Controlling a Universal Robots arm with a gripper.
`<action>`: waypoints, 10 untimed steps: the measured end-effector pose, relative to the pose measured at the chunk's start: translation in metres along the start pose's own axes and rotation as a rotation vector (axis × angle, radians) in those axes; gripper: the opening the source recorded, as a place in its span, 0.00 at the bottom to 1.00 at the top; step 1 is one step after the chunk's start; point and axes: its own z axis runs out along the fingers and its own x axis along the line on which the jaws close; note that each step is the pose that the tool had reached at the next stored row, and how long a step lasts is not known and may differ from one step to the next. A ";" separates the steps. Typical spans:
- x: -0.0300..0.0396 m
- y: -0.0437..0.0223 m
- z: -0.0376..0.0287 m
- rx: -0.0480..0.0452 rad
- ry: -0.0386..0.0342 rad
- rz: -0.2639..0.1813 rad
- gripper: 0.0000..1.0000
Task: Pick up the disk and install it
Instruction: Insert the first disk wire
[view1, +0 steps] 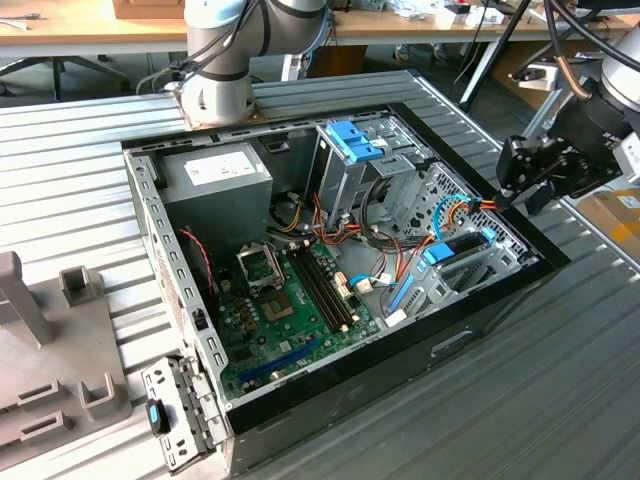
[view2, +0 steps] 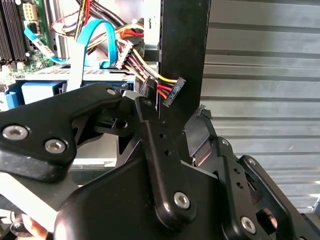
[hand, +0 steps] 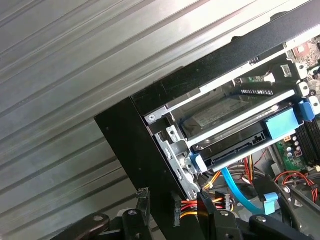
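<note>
The disk (hand: 227, 117), a grey metal drive with a bright blue carrier rail (hand: 282, 125), lies in its bay inside the open computer case (view1: 480, 310), at the exterior view's right (view1: 462, 247). My gripper (view1: 508, 185) hovers at the case's black side wall (hand: 135, 150) just beyond that bay. It is open in both wrist views (view2: 172, 115) (hand: 175, 202), with one finger on each side of the wall's edge. A black power connector (view2: 172, 91) on red, yellow and black wires sits between the fingertips, and nothing is gripped.
Blue data cables (view2: 97, 37) and bundled wires run beside the bay. A tall metal cage with a blue latch (view1: 355, 140) stands at the case's back. The motherboard (view1: 285, 300) lies lower down. A grey fixture (view1: 50, 350) and a loose bracket (view1: 175, 415) rest on the ribbed table.
</note>
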 end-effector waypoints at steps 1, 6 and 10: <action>0.0000 0.0000 0.0004 0.0056 0.0004 0.003 0.51; 0.0018 0.0038 0.0012 0.0058 0.0015 0.011 0.51; 0.0017 0.0048 0.0028 0.0057 0.0021 0.014 0.51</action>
